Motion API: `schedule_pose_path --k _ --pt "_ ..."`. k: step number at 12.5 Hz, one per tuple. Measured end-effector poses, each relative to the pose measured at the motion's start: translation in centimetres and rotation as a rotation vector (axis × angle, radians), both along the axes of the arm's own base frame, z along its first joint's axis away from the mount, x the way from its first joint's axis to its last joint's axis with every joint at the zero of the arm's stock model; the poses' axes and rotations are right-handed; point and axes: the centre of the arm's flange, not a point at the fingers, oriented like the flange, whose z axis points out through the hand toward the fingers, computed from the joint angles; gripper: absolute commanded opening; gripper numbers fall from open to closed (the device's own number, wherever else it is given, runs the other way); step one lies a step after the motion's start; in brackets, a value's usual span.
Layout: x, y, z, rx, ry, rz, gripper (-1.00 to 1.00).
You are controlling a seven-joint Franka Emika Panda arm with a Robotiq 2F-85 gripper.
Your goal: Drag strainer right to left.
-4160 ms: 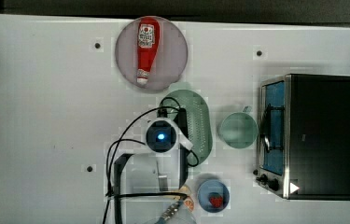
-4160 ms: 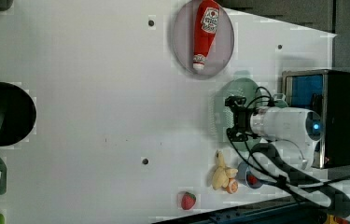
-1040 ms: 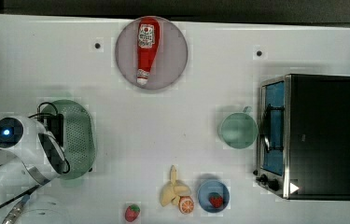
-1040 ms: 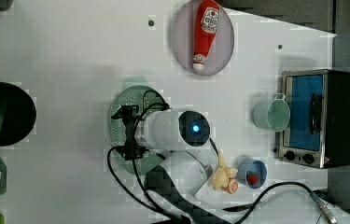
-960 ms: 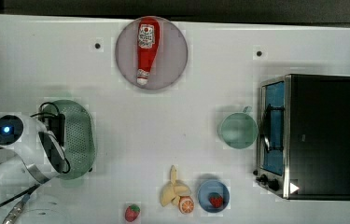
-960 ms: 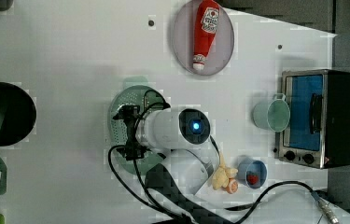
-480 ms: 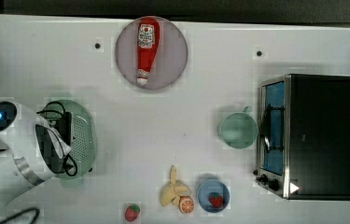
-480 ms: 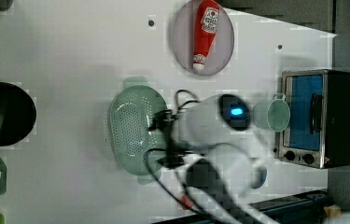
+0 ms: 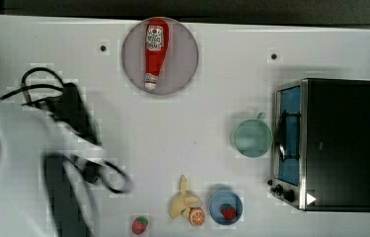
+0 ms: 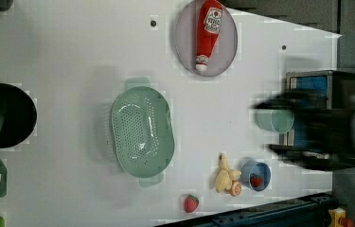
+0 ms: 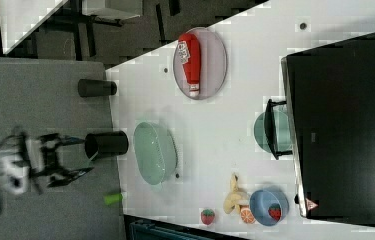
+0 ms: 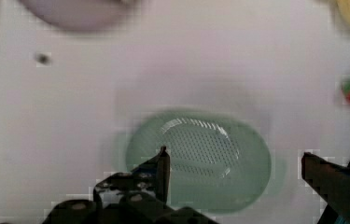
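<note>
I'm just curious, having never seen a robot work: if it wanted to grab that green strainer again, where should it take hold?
Probably the long side wall of the strainer, from straight above, one finger inside and one outside. It sits upright with its open side up and the rim is thin. The small end tabs look harder to pinch.

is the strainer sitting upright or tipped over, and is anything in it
Upright and empty. In the left view the strainer rests open side up on the table, its dotted bottom bare. The wrist view shows the same.
</note>
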Motion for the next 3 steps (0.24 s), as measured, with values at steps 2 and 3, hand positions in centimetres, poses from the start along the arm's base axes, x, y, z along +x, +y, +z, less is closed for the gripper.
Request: schedule_pose_path --k 2,3 --pt "-1.8 -9.1 7.5 0.003 -0.104 0.075 1.00" --pt "-2.6 -14.1 10.1 0.021 -0.144 0.088 1.00"
